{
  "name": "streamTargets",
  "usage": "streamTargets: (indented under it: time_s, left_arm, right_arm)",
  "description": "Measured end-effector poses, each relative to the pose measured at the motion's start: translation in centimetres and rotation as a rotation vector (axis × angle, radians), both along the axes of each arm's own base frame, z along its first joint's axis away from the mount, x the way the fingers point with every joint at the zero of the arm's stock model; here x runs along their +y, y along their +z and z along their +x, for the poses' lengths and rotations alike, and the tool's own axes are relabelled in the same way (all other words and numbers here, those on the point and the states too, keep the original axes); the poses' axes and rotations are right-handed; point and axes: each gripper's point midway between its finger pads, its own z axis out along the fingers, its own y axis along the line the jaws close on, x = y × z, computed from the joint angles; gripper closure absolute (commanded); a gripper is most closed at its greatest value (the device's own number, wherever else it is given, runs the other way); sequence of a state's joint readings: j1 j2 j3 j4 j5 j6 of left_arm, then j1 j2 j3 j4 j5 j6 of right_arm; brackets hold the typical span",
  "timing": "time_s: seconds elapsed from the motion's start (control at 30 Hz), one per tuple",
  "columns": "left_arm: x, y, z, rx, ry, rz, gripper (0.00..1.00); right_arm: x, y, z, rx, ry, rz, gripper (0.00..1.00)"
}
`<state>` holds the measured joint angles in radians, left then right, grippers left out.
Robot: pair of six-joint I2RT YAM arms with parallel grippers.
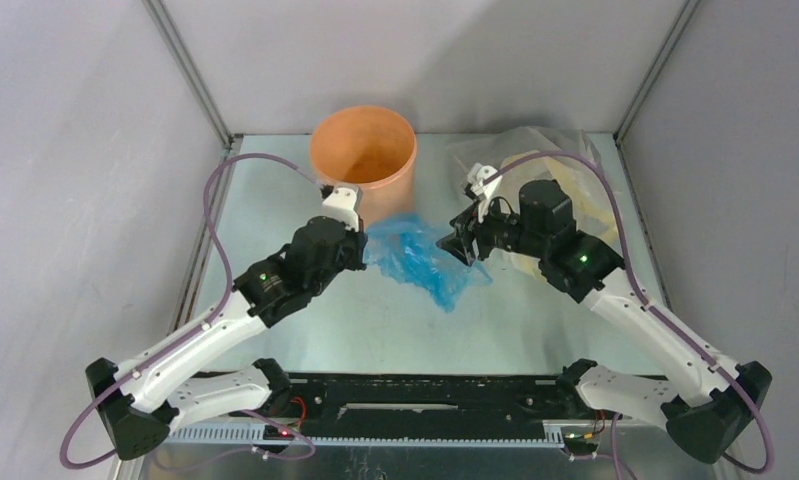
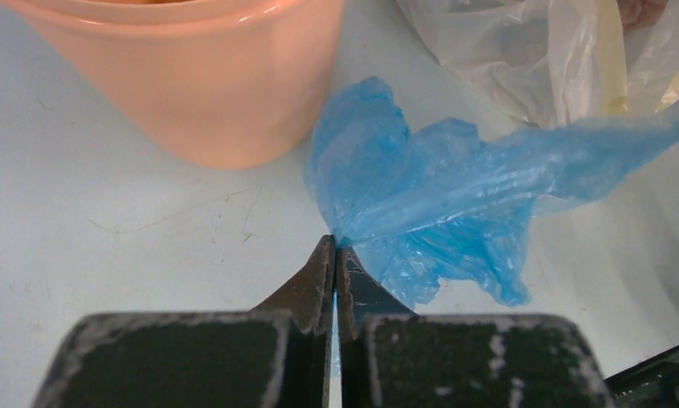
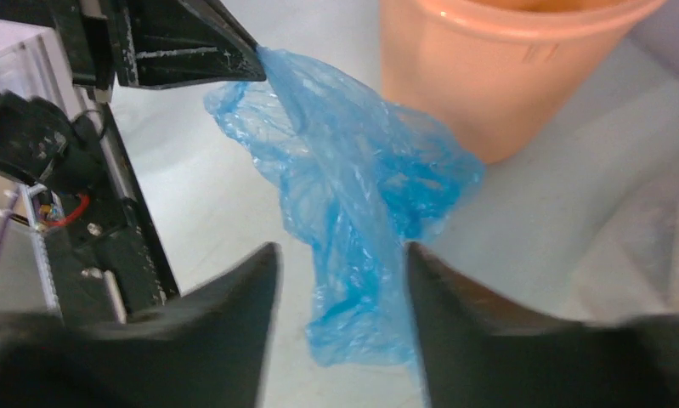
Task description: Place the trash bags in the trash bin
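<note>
The light-blue trash bag (image 1: 420,262) hangs crumpled above the table just in front of the orange-tan trash bin (image 1: 363,160). My left gripper (image 1: 363,246) is shut on the bag's left edge; in the left wrist view the closed fingertips (image 2: 335,252) pinch the blue film (image 2: 438,204) beside the bin's wall (image 2: 208,85). My right gripper (image 1: 457,243) is open at the bag's right side. In the right wrist view the bag (image 3: 353,195) hangs from the left gripper's tip (image 3: 234,55) and runs down between my right fingers (image 3: 340,272), which do not clamp it. The bin (image 3: 506,68) stands behind.
A larger yellowish-clear plastic bag (image 1: 565,170) lies at the back right, under and behind my right arm; it also shows in the left wrist view (image 2: 557,59). The enclosure walls close in on both sides. The arms' base rail (image 1: 415,410) runs along the near edge.
</note>
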<state>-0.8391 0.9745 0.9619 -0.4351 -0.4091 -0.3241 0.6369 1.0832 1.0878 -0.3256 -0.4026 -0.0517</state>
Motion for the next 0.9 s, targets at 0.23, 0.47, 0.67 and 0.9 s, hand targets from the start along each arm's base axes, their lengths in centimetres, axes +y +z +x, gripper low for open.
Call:
streamTargets:
  time_s: [0.23,0.47,0.67,0.9]
  left_arm:
    - [0.4,-0.7,-0.3,0.020,-0.005,0.035,0.99]
    - [0.6,-0.7,-0.5,0.018,-0.008,0.043,0.99]
    - [1.2,-2.6,-0.8,0.044,0.000,0.079,1.00]
    - [1.6,-2.8,-0.9,0.042,0.009,0.084,1.00]
  right_arm:
    - [-0.3,-5.8,-0.1,0.091,-0.024,-0.075,0.00]
    - [0.2,-11.1,1.4,0.142,-0.027,-0.128,0.05]
    - [1.0,-12.8,1.6,0.042,0.077,-0.129,0.08]
    - [1.0,-13.2,1.7,-0.038,0.143,-0.115,0.10]
